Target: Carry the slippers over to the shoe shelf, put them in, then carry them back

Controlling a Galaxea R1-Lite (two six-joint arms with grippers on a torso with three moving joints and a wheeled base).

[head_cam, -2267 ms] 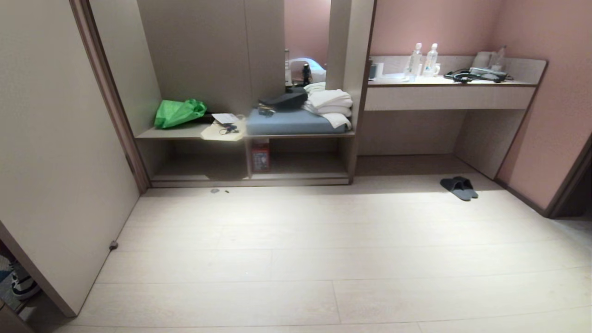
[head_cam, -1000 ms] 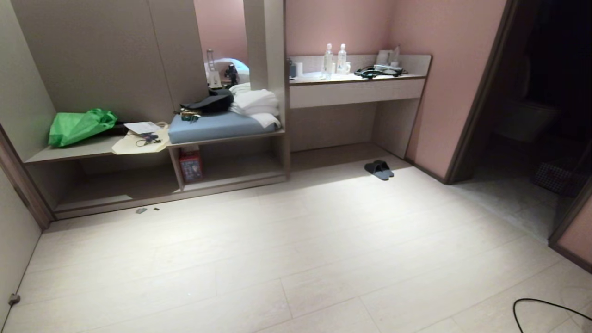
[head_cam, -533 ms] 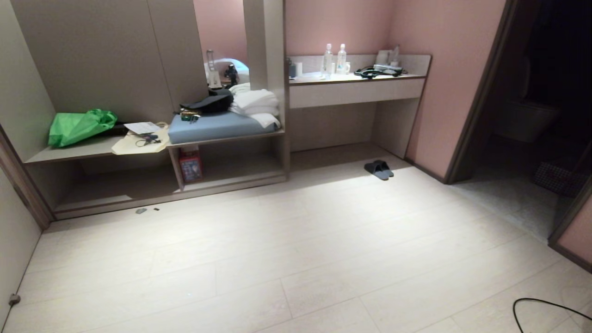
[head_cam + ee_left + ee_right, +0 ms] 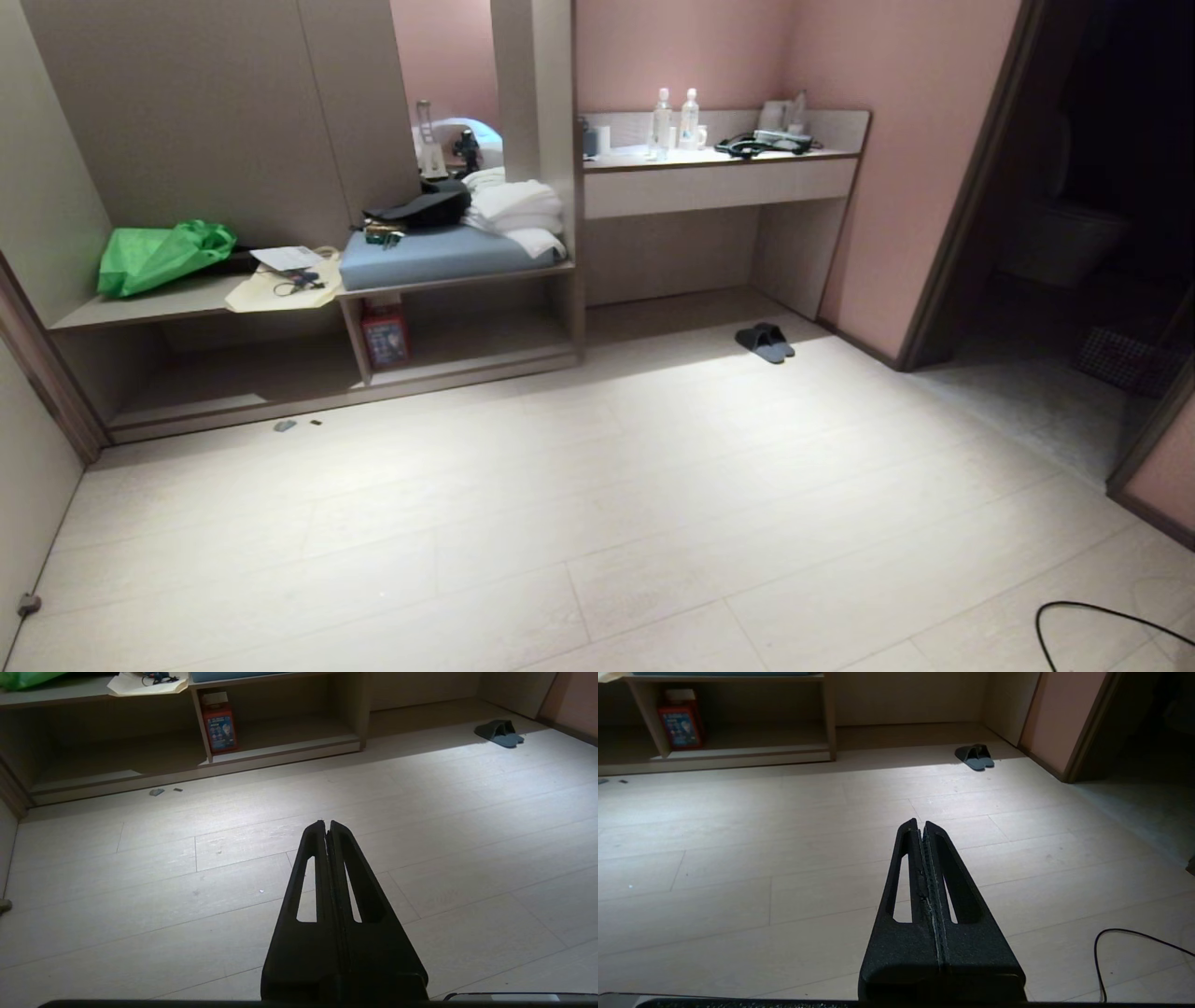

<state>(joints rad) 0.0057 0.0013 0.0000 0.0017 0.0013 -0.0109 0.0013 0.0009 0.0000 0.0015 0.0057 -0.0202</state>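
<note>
A room with a pale wood-plank floor and pink walls. The slippers, 2 dark grey-blue ones lying side by side and touching, sit on the floor in front of the open recess under a desk, well apart from the robot. To their left is the shoe shelf, a low cubby with a red box beside its upright divider. A green bag lies on the bench above. A dark doorway opens on the right. The left gripper and right gripper each hang over bare floor, fingers pressed together, holding nothing.
</note>
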